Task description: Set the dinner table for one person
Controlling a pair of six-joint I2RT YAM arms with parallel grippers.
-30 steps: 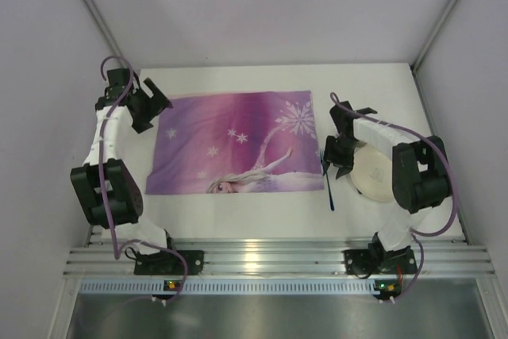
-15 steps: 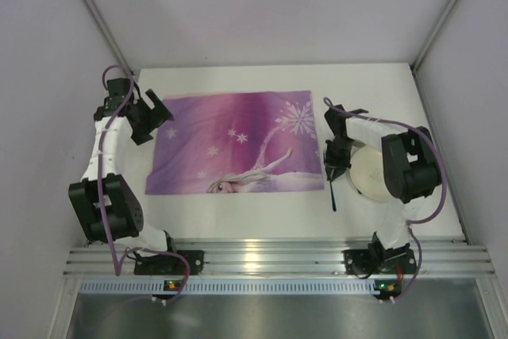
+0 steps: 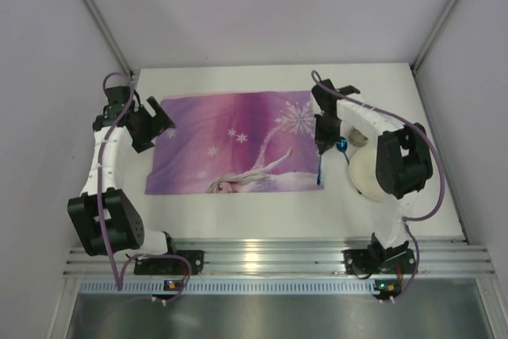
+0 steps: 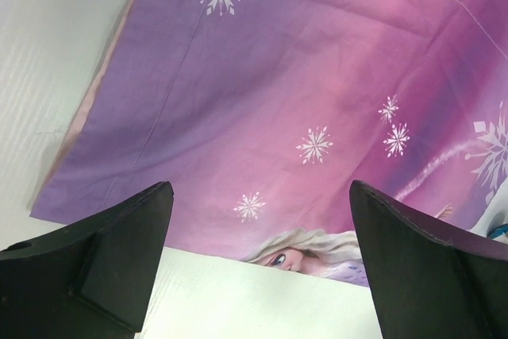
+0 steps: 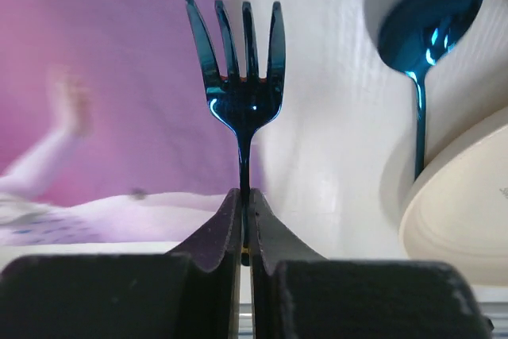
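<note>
The white dinner table (image 3: 238, 213) carries a purple-pink snowflake placemat (image 3: 230, 142). My right gripper (image 3: 321, 139) is shut on the handle of a shiny blue fork (image 3: 319, 171), held over the placemat's right edge. In the right wrist view the fork (image 5: 242, 77) stands tines up between the closed fingers of the right gripper (image 5: 244, 198). A blue spoon (image 5: 429, 21) lies beside a cream plate (image 5: 464, 220). My left gripper (image 3: 147, 129) is open and empty above the placemat's left edge; the left wrist view shows the left gripper (image 4: 262, 196) wide open over the placemat (image 4: 302, 77).
The cream plate (image 3: 367, 172) sits on the table right of the placemat, partly under my right arm, with the spoon (image 3: 342, 147) at its left edge. Grey walls enclose the table on three sides. An aluminium rail (image 3: 262, 260) runs along the near edge.
My right gripper has moved farther back with the fork, along the placemat's right edge. The left gripper has shifted slightly toward the near edge.
</note>
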